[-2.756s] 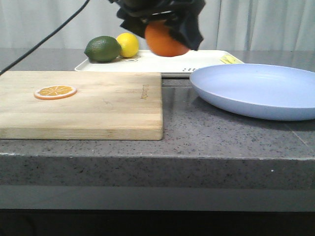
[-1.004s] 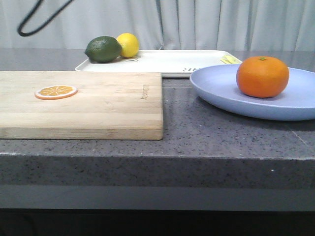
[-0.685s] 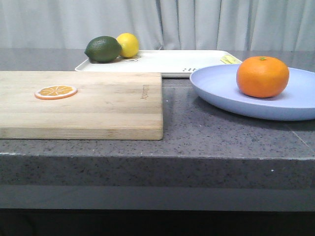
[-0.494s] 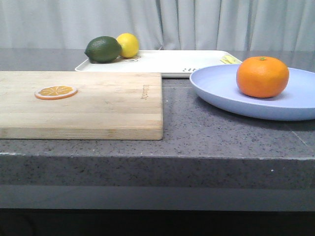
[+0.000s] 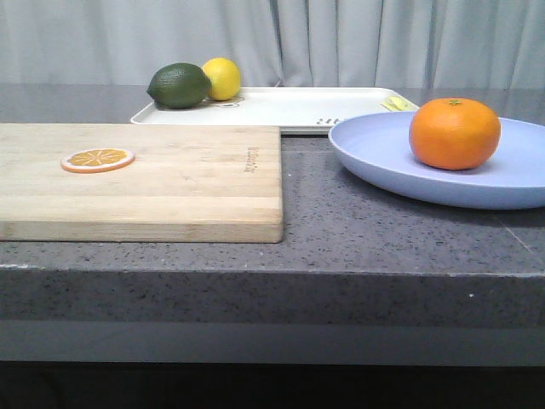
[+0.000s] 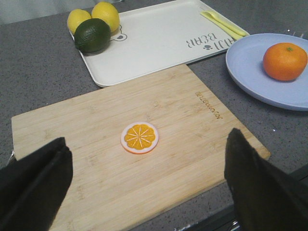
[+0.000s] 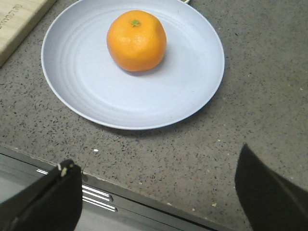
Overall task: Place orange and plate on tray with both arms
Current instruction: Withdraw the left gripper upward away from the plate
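The orange [image 5: 454,133] sits on the plate [image 5: 400,162], toward the plate's far side, stem spot up. The plate rests on the grey counter [image 5: 341,230], at about 3 o'clock from the cutting board [image 5: 170,179] in the front view, apart from it. The tray [image 5: 289,106] lies behind both, at 12 o'clock from the board's right end; the plate's far rim looks close to the tray's near edge, contact not determinable. On the tray's far left corner stand a dark green lime [image 5: 179,85] and two lemons [image 6: 96,17], touching one another. A pale yellow utensil [image 6: 224,25] lies at the tray's right end. An orange slice [image 5: 97,159] lies flat on the board.

Left gripper [image 6: 144,187]: fingers spread wide, holding nothing, above the board's near edge. Right gripper [image 7: 159,192]: fingers spread wide, holding nothing, above the counter's near edge, clear of the plate.
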